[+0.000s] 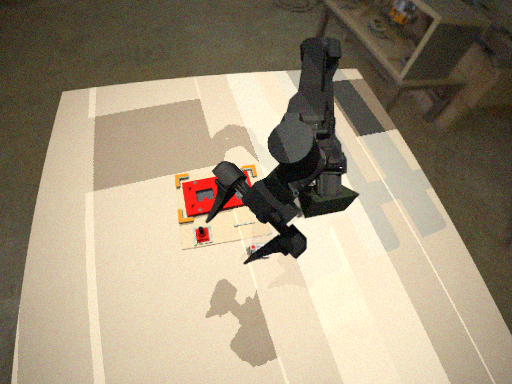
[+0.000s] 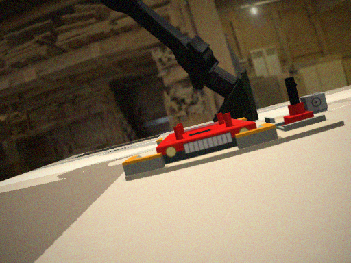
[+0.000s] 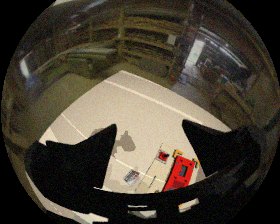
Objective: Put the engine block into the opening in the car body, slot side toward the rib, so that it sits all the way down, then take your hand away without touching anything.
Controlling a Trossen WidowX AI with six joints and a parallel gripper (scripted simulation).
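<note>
The red car body [image 1: 195,207] [image 2: 192,139] [image 3: 175,183] lies flat on the board, with a dark rectangular opening in its top. A small red stepped block [image 1: 202,237] [image 2: 296,109] [image 3: 162,156] with an upright black post, which looks like the engine block, stands on a small grey plate beside the car. My gripper [image 1: 226,242] [image 3: 150,125] is wide open and empty, high above the board. In the top view one finger crosses in front of the car. The slot and rib are too small to tell.
Orange-topped corner brackets [image 1: 185,217] [image 2: 257,137] surround the car. A thin strip [image 1: 244,223] lies on the board [image 1: 190,245]. A small grey box [image 2: 308,103] [image 3: 131,176] stands just off the board, partly behind a finger in the top view. The arm base [image 1: 327,205] is beyond the car.
</note>
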